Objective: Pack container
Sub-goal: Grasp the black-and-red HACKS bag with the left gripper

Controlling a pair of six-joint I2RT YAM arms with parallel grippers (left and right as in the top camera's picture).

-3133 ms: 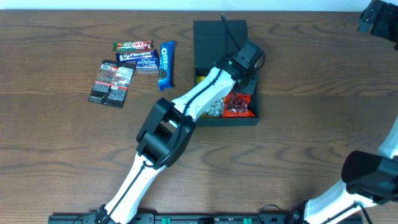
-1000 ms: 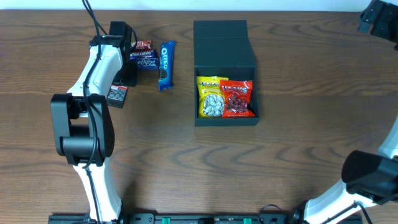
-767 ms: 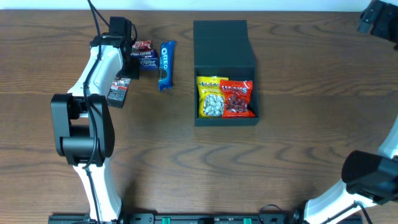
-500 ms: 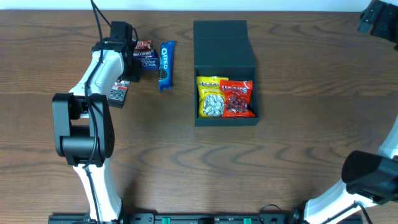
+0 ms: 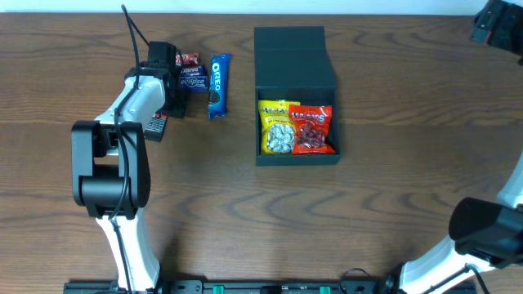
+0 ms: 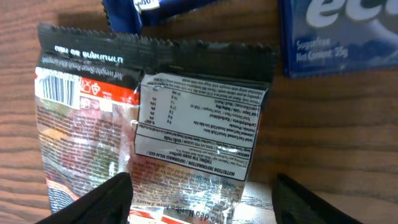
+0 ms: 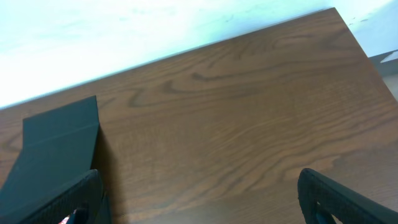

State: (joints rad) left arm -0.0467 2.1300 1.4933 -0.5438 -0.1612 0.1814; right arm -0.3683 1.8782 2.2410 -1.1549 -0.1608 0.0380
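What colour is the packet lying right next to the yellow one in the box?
Red packet, clearest in the overhead view.

Setting is a robot test bench of the laboratory kind, not a home. Two white and black arms [image 5: 122, 147] are mounted along the near edge of a bare wood-grain desk [image 5: 392, 188], with a black rail [image 5: 245, 287] at that edge and a plain pale wall [image 7: 124, 25] beyond the far edge. Packaged snacks [image 5: 200, 77] lie near the far left corner as test items.
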